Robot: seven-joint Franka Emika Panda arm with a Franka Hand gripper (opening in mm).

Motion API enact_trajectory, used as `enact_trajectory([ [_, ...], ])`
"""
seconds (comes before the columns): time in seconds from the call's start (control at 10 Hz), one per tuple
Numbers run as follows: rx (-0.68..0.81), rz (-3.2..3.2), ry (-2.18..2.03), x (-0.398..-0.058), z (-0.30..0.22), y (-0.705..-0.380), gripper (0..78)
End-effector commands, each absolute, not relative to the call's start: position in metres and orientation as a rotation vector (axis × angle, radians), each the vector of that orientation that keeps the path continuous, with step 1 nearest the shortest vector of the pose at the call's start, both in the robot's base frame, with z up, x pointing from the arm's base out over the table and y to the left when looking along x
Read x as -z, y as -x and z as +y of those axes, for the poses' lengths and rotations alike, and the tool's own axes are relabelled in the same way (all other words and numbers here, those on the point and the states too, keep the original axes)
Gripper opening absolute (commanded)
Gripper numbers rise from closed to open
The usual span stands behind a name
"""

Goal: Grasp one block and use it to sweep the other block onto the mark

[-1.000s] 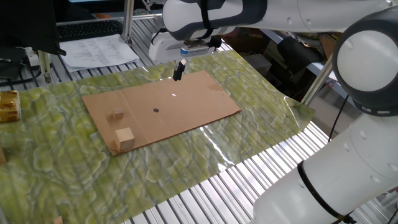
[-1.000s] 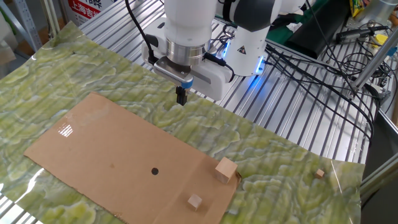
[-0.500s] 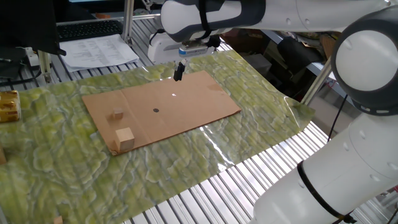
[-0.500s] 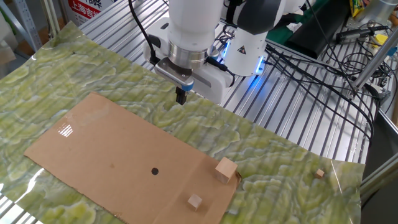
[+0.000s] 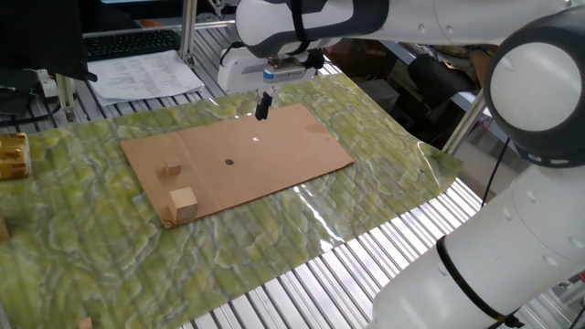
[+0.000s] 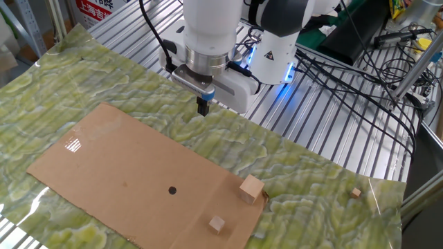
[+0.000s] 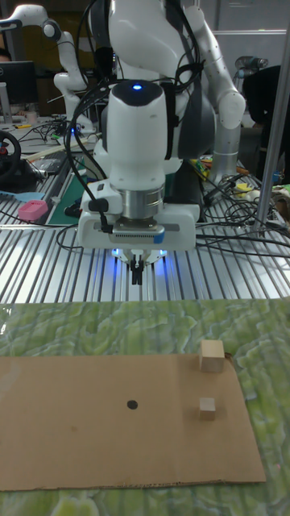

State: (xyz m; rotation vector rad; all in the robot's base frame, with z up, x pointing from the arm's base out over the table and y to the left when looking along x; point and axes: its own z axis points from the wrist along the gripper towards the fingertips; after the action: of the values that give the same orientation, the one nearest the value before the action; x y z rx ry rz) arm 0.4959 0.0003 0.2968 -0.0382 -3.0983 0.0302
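Your tool (image 6: 203,108) hangs closed and empty over the cardboard's (image 6: 104,159) far edge; cube (image 6: 252,189) waits ungrasped beside small block (image 6: 217,223), off dot (image 6: 172,190).

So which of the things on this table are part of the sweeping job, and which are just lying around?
Part of the job:
- larger pale cube
- small brown block
- dark dot on the cardboard sheet
- gripper, holding nothing

Lying about:
- small wooden piece off the cardboard
- printed papers
- yellow object at the table edge
- green mat
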Motion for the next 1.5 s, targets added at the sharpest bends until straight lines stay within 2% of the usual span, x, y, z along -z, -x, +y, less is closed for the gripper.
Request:
enact_trajectory([
  [0.1, -0.031, -3.106, 0.041, -0.2976, 0.0005, -0.4953, 0.0],
  [1.5, -0.004, -3.083, 0.074, -0.2961, 0.0010, -0.4912, 0.0],
])
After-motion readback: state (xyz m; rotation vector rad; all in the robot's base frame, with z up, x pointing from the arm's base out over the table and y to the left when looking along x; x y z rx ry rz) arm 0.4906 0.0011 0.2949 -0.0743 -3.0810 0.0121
